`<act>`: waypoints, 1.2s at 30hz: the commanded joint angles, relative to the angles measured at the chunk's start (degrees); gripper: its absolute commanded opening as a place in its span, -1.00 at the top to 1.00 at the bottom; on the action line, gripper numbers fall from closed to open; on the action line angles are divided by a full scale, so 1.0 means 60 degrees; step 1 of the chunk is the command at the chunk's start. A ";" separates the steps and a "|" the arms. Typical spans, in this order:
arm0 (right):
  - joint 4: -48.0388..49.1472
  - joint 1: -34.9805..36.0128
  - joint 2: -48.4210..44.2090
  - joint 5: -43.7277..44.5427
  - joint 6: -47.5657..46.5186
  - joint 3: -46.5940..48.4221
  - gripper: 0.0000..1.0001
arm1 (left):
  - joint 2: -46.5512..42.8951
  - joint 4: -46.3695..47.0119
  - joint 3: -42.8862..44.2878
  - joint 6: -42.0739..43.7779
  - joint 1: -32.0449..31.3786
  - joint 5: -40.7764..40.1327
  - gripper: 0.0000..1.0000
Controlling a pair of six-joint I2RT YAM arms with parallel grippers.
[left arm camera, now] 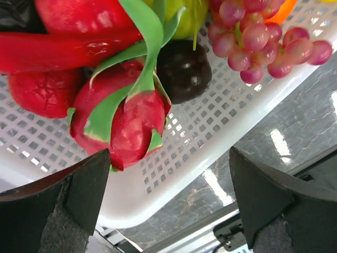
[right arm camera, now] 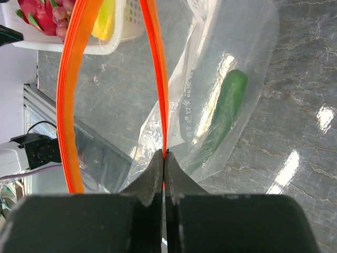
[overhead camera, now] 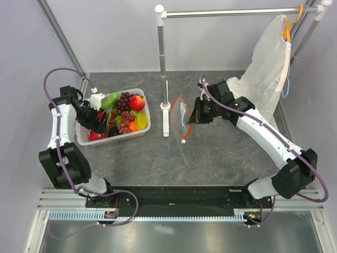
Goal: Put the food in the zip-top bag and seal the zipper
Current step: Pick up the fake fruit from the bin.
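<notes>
The food [overhead camera: 126,108] lies heaped in a white slotted basket [overhead camera: 146,128] at the left: purple grapes [left arm camera: 258,42], a red dragon fruit [left arm camera: 124,121], a dark round fruit [left arm camera: 184,71] and other red pieces. My left gripper [overhead camera: 100,125] hangs open over the basket's near side. The dragon fruit sits just beyond its left finger [left arm camera: 52,211], and nothing is between the fingers. The clear zip-top bag [overhead camera: 182,129] hangs mouth-open mid-table. My right gripper [right arm camera: 164,157] is shut on its orange zipper [right arm camera: 68,105] strip. A green cucumber-like piece [right arm camera: 224,116] lies inside the bag.
A clothes rack's white foot lies flat just left of the bag. Above it, the rack's pole [overhead camera: 161,47] and rail carry a white garment cover [overhead camera: 266,63] on an orange hanger at the back right. Grey walls close in both sides.
</notes>
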 commanded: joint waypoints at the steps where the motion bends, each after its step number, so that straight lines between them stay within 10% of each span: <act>1: 0.0287 -0.0008 -0.0065 -0.0059 -0.0012 0.0059 1.00 | -0.0632 0.1221 -0.0428 0.1034 -0.0077 0.0205 -0.98; 31: 0.0244 -0.0008 0.0096 -0.0118 -0.0159 0.0074 1.00 | 0.1360 0.4064 -0.1234 0.1547 -0.1205 -0.0673 -0.13; 36: 0.0244 -0.0008 0.0125 -0.0103 -0.0188 0.0103 1.00 | 0.1375 0.4152 -0.1263 0.1503 -0.1322 -0.0849 0.42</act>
